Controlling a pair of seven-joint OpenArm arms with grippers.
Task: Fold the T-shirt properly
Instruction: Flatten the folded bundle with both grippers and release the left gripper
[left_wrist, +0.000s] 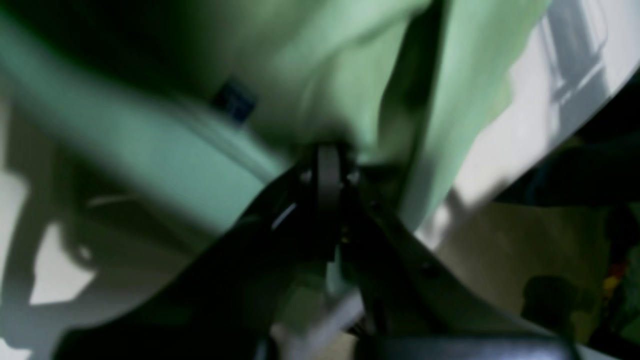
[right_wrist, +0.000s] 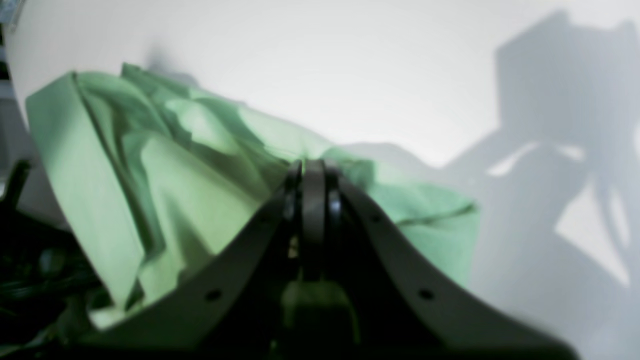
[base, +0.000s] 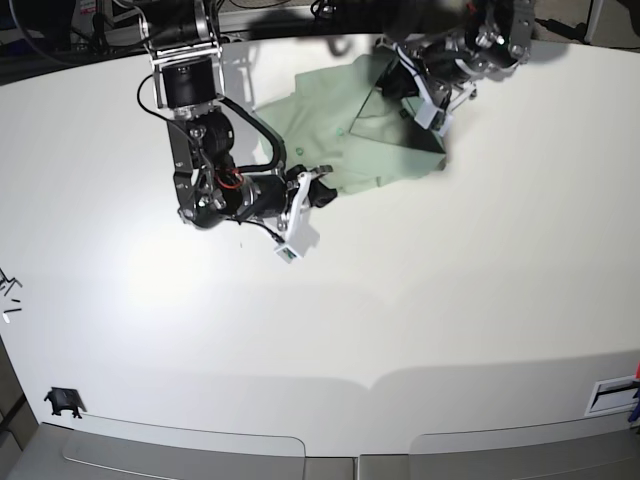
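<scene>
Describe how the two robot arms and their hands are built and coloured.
Both arms are black, jointed metal segments with white plastic housings near the wrists. The right arm carries looping black cables, a small red wire at its elbow joint and a white camera mount. Each hand has two dark grey, tapering flat fingers with small round holes: the right hand and the left hand.

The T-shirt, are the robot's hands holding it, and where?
Yes. Both grippers pinch the T-shirt: left gripper near the collar, right gripper on a bunched edge.
</scene>
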